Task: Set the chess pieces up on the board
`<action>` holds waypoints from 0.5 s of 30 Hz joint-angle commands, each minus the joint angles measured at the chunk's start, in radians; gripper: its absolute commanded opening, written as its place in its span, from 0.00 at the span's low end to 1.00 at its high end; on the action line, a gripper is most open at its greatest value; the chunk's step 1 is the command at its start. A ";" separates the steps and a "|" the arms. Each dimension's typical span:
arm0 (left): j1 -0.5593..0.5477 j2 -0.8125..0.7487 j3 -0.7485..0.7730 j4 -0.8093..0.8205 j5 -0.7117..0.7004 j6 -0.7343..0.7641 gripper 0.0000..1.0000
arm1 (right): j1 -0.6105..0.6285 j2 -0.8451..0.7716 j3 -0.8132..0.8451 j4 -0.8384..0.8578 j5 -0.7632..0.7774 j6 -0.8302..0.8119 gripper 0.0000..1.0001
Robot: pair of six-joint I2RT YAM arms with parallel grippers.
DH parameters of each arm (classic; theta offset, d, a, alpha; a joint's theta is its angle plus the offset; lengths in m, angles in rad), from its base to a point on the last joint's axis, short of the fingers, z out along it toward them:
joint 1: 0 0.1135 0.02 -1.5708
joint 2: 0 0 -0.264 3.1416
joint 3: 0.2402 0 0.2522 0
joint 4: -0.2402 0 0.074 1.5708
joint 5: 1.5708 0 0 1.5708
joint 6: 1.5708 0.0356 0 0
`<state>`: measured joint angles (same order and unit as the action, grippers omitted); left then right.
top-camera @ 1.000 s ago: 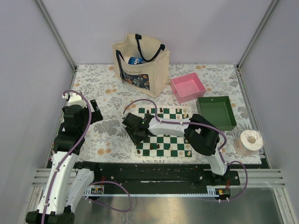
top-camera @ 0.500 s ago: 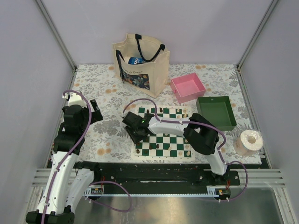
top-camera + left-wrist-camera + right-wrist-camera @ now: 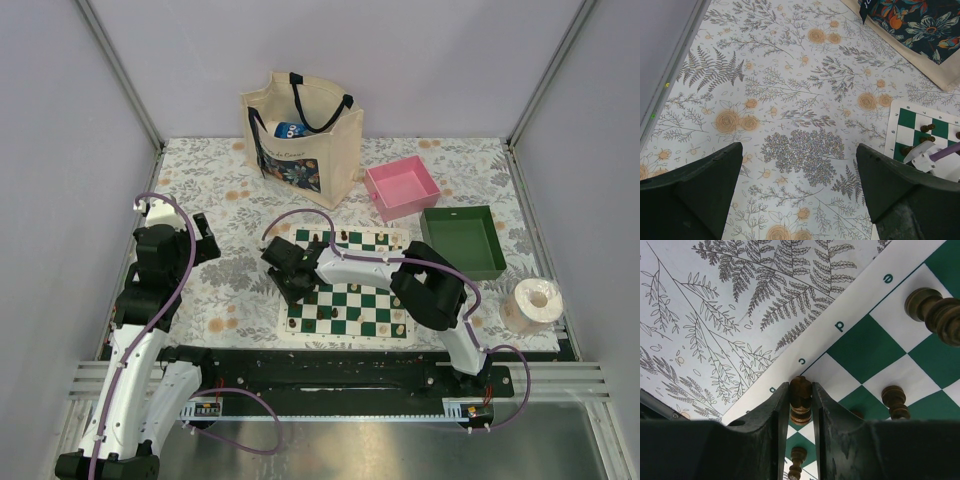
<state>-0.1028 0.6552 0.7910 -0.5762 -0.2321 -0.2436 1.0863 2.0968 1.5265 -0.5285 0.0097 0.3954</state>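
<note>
The green and white board (image 3: 372,300) lies on the floral cloth in front of the right arm. Dark brown chess pieces (image 3: 345,237) stand along its far row, and more pieces (image 3: 340,315), dark and pale, stand on its near rows. My right gripper (image 3: 290,278) hangs over the board's left edge and is shut on a dark brown piece (image 3: 801,397), held low at the edge square by the letter b. Other dark pieces (image 3: 932,310) stand nearby. My left gripper (image 3: 797,185) is open and empty over bare cloth, left of the board's corner (image 3: 900,125).
A cream tote bag (image 3: 300,135) stands at the back. A pink tray (image 3: 402,187) and a green tray (image 3: 463,240) sit to the right of the board. A paper roll (image 3: 531,303) stands at the right edge. Metal frame posts bound the table.
My right gripper has shifted slightly away from me with the dark piece in it, and the board's near left corner has slid a little left. The left arm has not moved.
</note>
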 commanded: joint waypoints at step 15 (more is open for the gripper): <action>0.005 -0.003 0.010 0.029 -0.003 0.000 0.99 | -0.002 -0.139 -0.052 0.151 0.068 -0.010 0.25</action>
<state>-0.1028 0.6552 0.7910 -0.5762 -0.2321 -0.2436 1.0863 2.0598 1.4963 -0.4770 0.0284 0.3882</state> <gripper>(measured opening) 0.988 0.294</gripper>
